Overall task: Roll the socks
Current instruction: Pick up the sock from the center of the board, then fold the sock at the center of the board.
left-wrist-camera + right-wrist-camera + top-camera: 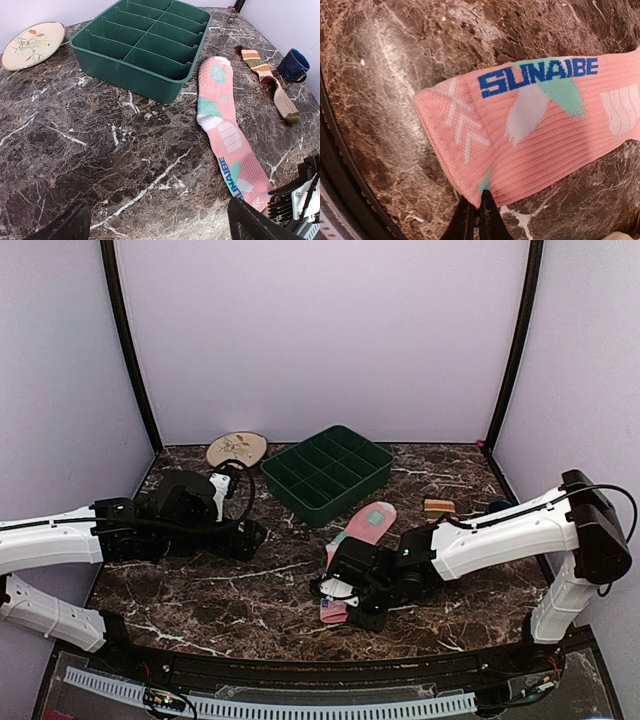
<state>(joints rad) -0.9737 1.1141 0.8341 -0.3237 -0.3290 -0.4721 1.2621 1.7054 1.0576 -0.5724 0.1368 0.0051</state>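
Observation:
The pink sock lies flat on the marble table, running from beside the green tray toward the near edge. Its mint and white patches and blue lettering show in the left wrist view. My right gripper is shut on the pink sock's long edge near the cuff end, and in the top view the right gripper partly covers that end. The tan sock with a striped cuff lies right of it. My left gripper hangs open over bare marble, left of the pink sock.
A green divided tray stands at the back centre, its near wall facing the left wrist camera. A beige patterned plate lies back left. A blue mug stands beyond the tan sock. The table's black front rail is close to the right gripper.

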